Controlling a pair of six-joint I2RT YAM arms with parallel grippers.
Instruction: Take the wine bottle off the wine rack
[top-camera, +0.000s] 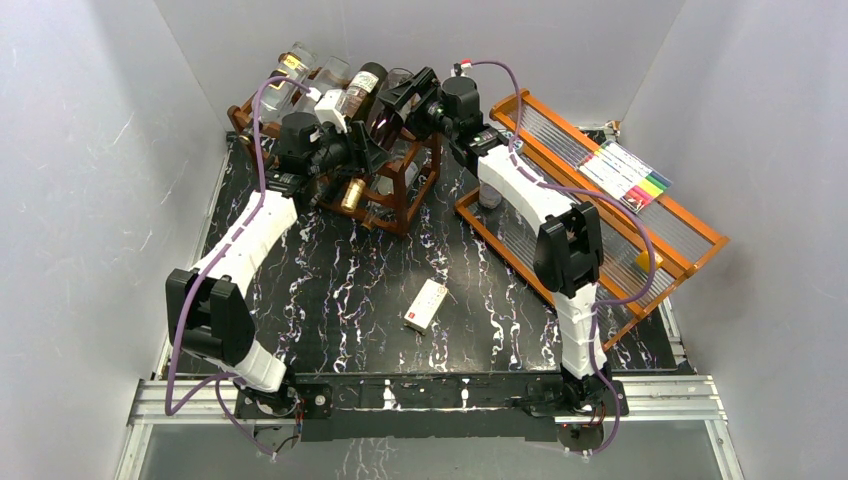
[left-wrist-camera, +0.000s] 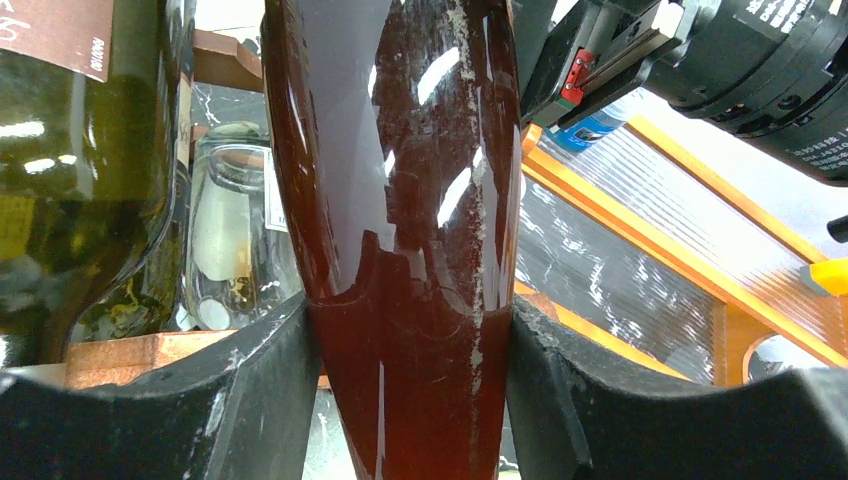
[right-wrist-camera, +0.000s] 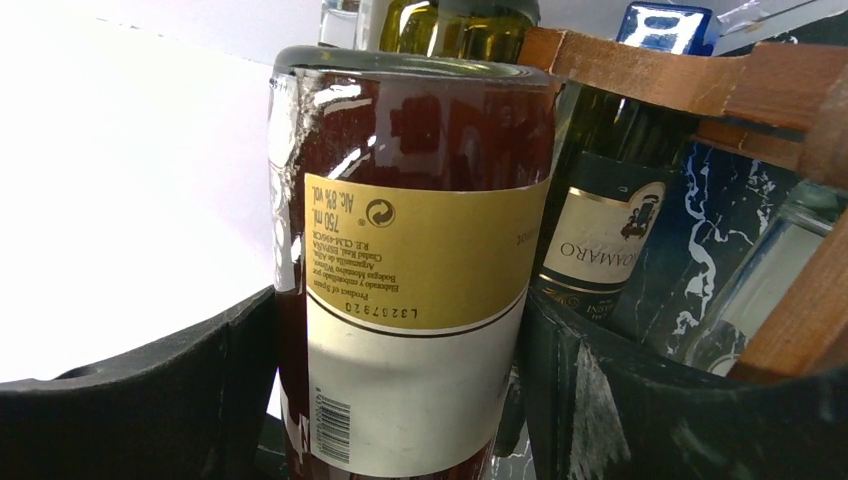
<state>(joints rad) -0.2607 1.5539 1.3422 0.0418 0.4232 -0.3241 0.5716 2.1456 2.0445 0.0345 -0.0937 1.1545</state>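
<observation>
At back of the counter (top-camera: 330, 300), near the middle: left pincer (left-wrist-camera: 405, 320) is clamped on the wine bottle (left-wrist-camera: 400, 150), with both black fingers (left-wrist-camera: 250, 380) pressed against the dark red-brown glass where it tapers. Right pincer (right-wrist-camera: 400, 310) straddles the labelled body of the same bottle, with a finger close on each side. Cannot tell whether its pads press on the glass.

Bottle lies tilted at the top of the wine rack (top-camera: 420, 195), spanning between the two pincers. Its gold-and-white label faces the right wrist camera. Cannot tell whether the glass touches the rails.

Neighbours in the rack: green bottle (left-wrist-camera: 80, 180) just beside the held one on its left in the left wrist view, then a clear jar (left-wrist-camera: 225, 230) between the two. A dark bottle with a cream label (right-wrist-camera: 600, 240) is behind it in the right wrist view.

Farther out: orange stepped shelf (top-camera: 560, 140) along the right edge, carrying a marker set (top-camera: 625, 172). Small white-and-red box (top-camera: 427, 305) lies mid-counter, well apart from the rack.
</observation>
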